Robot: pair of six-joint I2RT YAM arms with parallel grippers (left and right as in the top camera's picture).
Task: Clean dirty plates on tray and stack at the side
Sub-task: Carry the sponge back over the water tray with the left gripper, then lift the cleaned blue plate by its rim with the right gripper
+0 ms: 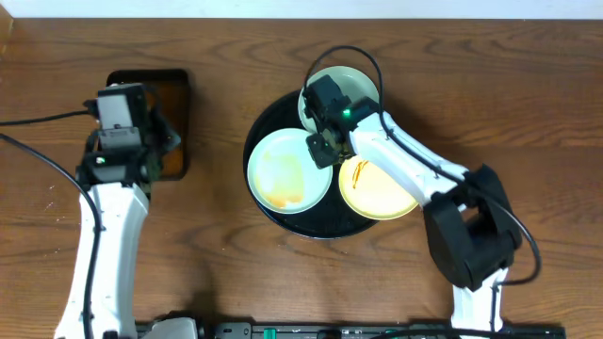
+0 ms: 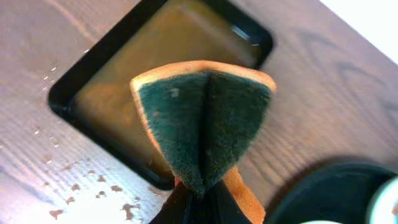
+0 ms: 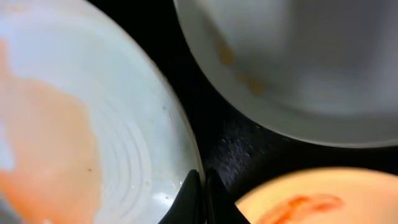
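Observation:
Three plates lie on the round black tray. A pale blue-green plate with an orange smear is at the left, another is at the back, and a pale yellow one with orange streaks is at the right. My right gripper is shut and empty, just over the right rim of the left plate. The back plate and the yellow plate lie close by. My left gripper is shut on a green-and-orange sponge, folded.
A small rectangular black tray of brown liquid sits at the far left, below the sponge. Water drops lie on the wooden table beside it. The round tray's edge shows at the lower right of the left wrist view.

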